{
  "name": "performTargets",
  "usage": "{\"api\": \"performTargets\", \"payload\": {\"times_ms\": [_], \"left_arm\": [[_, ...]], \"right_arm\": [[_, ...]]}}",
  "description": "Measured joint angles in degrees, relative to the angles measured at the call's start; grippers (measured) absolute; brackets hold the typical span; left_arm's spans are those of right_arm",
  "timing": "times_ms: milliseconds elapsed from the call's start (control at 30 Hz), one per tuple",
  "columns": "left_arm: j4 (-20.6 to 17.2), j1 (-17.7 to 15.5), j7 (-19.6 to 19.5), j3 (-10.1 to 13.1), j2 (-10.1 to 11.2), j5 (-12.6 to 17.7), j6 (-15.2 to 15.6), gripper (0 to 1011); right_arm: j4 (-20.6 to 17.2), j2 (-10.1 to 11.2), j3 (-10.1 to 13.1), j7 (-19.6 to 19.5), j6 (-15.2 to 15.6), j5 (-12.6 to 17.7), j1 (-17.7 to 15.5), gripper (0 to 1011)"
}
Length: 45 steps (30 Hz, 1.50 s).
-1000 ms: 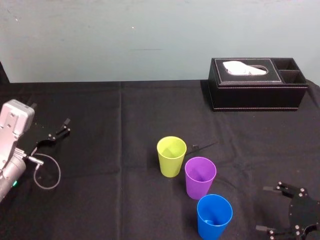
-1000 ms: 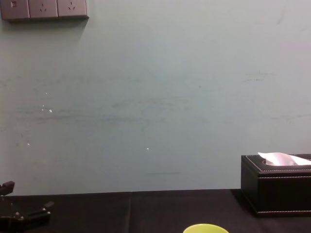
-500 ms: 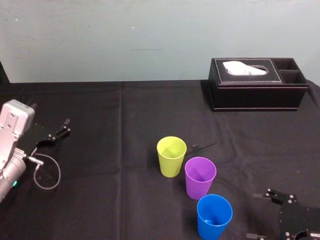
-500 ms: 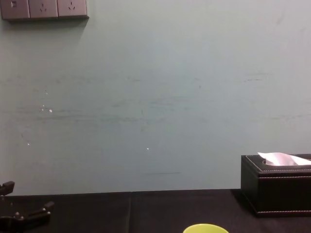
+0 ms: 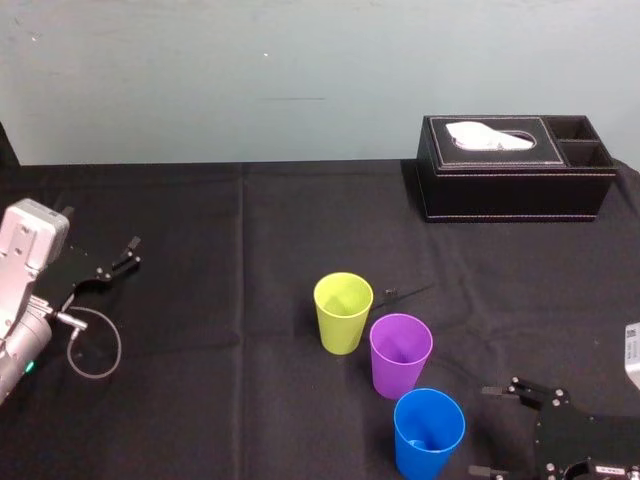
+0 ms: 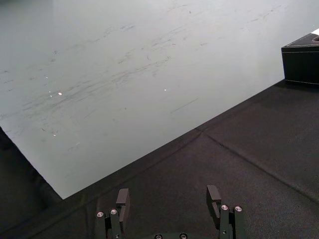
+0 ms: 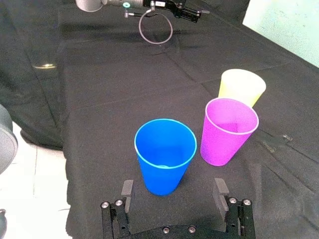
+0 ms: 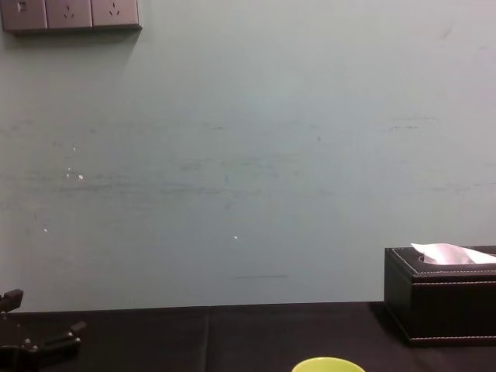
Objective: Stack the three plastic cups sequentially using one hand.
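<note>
Three plastic cups stand upright in a diagonal row on the black cloth: a yellow-green cup farthest, a purple cup in the middle, and a blue cup nearest me. My right gripper is low on the table just right of the blue cup, open, its fingers pointing at that cup without touching it. In the right wrist view the blue cup stands just ahead of the open gripper, with the purple cup and yellow-green cup beyond. My left gripper rests open at the far left.
A black tissue box sits at the back right of the table, well away from the cups. A grey cable loop hangs beside the left arm. The yellow-green cup's rim peeks into the chest view's lower edge.
My right gripper has slid left across the table toward the blue cup, still open. The cups and the left arm have not moved.
</note>
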Motion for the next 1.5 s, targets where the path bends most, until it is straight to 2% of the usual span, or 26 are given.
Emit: {"api": "performTargets", "payload": {"times_ms": [567,933,1500], "left_arm": [[0.0,0.0,0.0,0.0,0.0,0.0,0.0,1010],[0.0,0.0,0.0,0.0,0.0,0.0,0.0,1010],[0.0,0.0,0.0,0.0,0.0,0.0,0.0,1010]], "right_arm": [[0.3,-1.3,-2.9,-0.8,0.7,-0.2,1.7,1003],[0.2,-1.9,-3.8,-1.1,0.6,-0.2,2.0,1003],[0.8,-3.8,-5.6,-1.8,1.1,-0.2,3.5,1003]]}}
